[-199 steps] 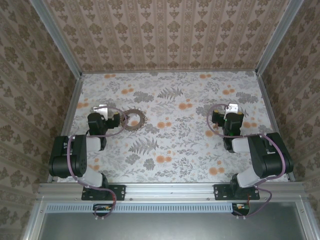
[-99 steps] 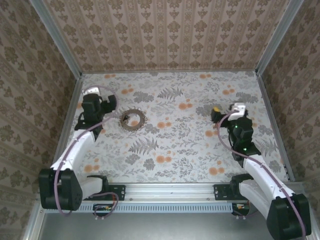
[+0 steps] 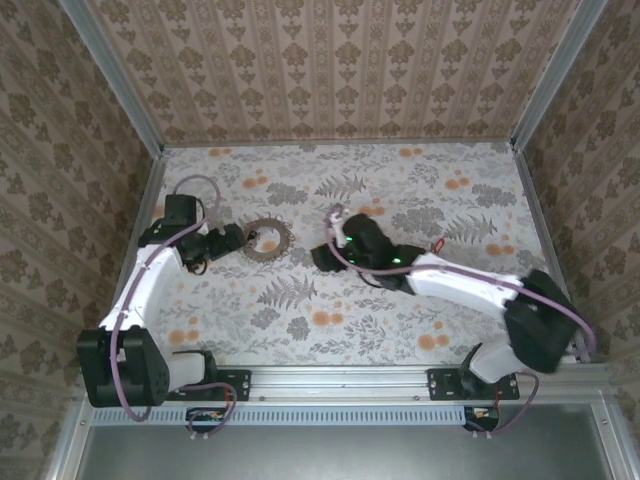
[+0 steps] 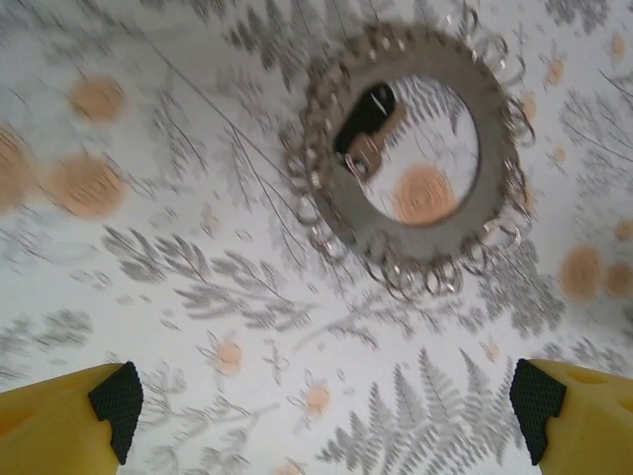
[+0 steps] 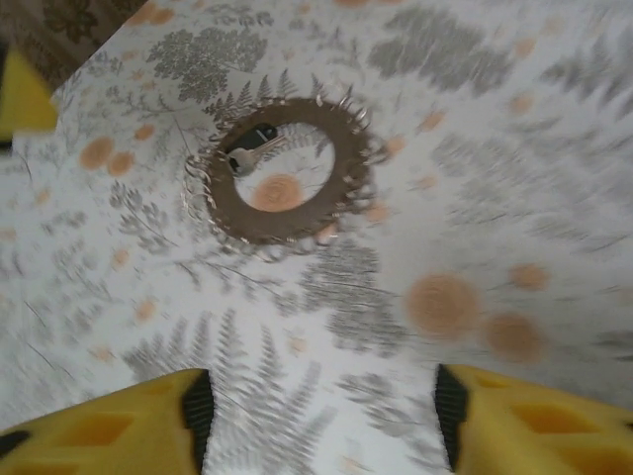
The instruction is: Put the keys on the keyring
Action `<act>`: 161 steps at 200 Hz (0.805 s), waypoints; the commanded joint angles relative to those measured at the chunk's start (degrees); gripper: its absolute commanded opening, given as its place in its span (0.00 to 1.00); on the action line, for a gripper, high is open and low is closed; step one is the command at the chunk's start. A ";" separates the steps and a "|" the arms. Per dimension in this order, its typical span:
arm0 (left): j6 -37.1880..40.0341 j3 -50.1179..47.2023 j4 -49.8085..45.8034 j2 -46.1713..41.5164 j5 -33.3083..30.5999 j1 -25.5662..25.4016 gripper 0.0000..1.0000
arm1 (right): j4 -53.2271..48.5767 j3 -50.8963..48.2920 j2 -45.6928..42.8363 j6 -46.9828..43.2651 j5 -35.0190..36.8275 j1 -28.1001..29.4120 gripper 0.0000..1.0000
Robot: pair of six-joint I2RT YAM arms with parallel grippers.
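The table (image 3: pixel 420 310) has a white floral cover, grey ferns and orange blobs all over; lying flat on it, over on the far left side, is the wreath of keys (image 3: pixel 284 240); the print shows through its hollow middle; a black-headed key (image 4: pixel 364 114) sits inside that hole, right on the cover.

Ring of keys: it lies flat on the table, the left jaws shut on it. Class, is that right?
No. The ring of keys lies flat on the table, but the left gripper has open jaws, clear of it (left wrist view).
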 commanded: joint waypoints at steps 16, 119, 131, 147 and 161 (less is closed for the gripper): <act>-4.95 -5.54 1.08 -4.74 18.97 14.11 1.00 | -13.80 17.86 14.06 23.15 7.19 6.99 0.41; -6.23 -9.52 7.55 -3.77 14.13 16.79 1.00 | -31.09 44.18 35.14 8.78 -3.36 2.78 0.28; -6.41 -9.67 7.46 -2.57 14.73 16.66 1.00 | -33.64 46.02 36.79 7.67 -4.24 2.09 0.28; -5.91 -8.94 6.56 -0.98 15.49 16.53 1.00 | -35.62 49.11 39.77 6.25 -7.73 0.82 0.28; -5.62 -8.59 6.54 0.00 16.83 16.18 1.00 | -36.03 51.40 42.16 5.58 -12.45 -0.03 0.26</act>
